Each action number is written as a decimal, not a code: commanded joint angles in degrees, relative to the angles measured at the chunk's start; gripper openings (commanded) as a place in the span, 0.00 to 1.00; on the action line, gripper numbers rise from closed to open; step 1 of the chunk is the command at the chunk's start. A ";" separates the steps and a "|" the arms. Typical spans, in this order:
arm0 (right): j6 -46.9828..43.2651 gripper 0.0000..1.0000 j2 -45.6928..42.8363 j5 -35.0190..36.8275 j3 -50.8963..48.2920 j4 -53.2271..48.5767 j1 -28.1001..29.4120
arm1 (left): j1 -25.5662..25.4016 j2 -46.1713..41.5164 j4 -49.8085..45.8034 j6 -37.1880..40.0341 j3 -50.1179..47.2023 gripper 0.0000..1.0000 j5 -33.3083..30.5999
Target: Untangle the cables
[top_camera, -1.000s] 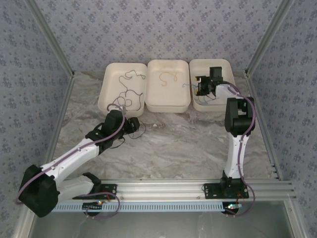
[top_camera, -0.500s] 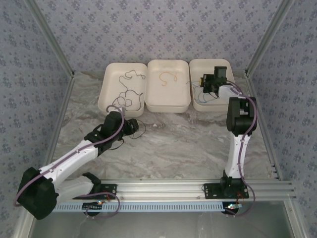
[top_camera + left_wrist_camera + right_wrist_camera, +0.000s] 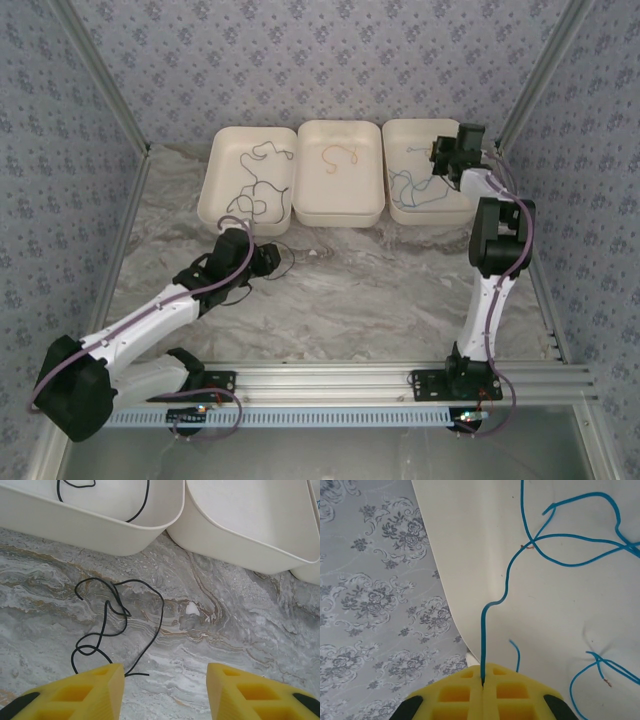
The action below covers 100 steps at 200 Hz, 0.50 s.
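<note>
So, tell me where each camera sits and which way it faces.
Top external: above and behind the arm bases, looking down the table toward three trays; left arm and right arm show.
Left wrist: on the left arm, looking down at a black cable on the marble before the left tray; the left gripper open.
Right wrist: on the right arm, looking into the right tray; the right gripper shut on a blue cable.
Shared: top and left wrist show that black cable.
</note>
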 commanded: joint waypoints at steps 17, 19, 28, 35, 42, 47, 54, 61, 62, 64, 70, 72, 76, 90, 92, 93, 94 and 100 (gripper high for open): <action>-6.11 0.56 2.01 -2.98 4.02 -3.33 0.43 | 3.64 2.58 -2.74 -0.88 0.77 0.54 0.42; -6.84 0.59 1.50 -2.81 3.92 -3.60 0.51 | 4.07 2.85 -2.89 -0.95 0.77 0.54 0.88; -10.10 0.65 -0.77 -2.23 3.86 -5.82 0.80 | 5.61 3.97 -3.43 -1.06 1.07 0.54 2.79; -12.57 0.67 -2.91 -1.70 3.25 -6.90 1.05 | 6.55 4.59 -3.34 -1.04 0.99 0.54 3.75; -14.32 0.67 -5.40 -0.99 1.90 -7.32 1.30 | 7.19 5.28 -2.97 -0.90 0.74 0.55 4.43; -15.40 0.67 -7.30 -0.57 0.52 -7.24 1.47 | 7.56 5.70 -2.60 -0.77 0.65 0.55 5.03; -16.51 0.68 -10.01 -0.07 -1.77 -6.60 1.61 | 7.99 6.18 -2.04 -0.52 0.48 0.55 5.66; -17.76 0.68 -13.20 0.63 -4.62 -6.09 1.95 | 8.29 6.70 -1.47 -0.13 0.47 0.54 6.40; -17.98 0.68 -13.57 0.75 -5.08 -6.06 1.95 | 8.32 6.82 -1.41 -0.09 0.49 0.54 6.50; -18.44 0.68 -14.79 1.00 -5.87 -6.01 1.99 | 8.38 6.90 -1.19 0.06 0.48 0.54 6.74; -20.00 0.68 -17.55 1.54 -7.95 -6.64 2.37 | 8.51 7.41 -0.67 0.42 0.53 0.52 7.41; -20.62 0.68 -18.49 1.75 -8.59 -7.00 2.38 | 8.59 7.55 -0.68 0.47 0.63 0.52 7.57; -21.85 0.68 -20.38 2.19 -9.86 -7.54 2.73 | 8.61 7.82 -0.74 0.66 0.83 0.51 7.74; -26.66 0.67 -26.54 3.73 -15.56 -7.63 4.28 | 8.61 8.66 -1.51 0.81 0.92 0.51 7.73; -27.36 0.67 -27.72 3.90 -16.38 -7.70 4.57 | 8.61 8.74 -1.46 0.79 0.83 0.51 7.69; -27.74 0.67 -28.21 3.97 -16.76 -7.79 4.75 | 8.61 8.76 -1.50 0.77 0.76 0.51 7.67; -28.06 0.67 -28.68 4.01 -17.13 -7.79 4.84 | 8.61 8.81 -1.51 0.80 0.68 0.51 7.70; -30.30 0.67 -31.48 4.08 -19.61 -7.86 5.68 | 8.61 8.90 -1.13 0.80 0.20 0.50 7.86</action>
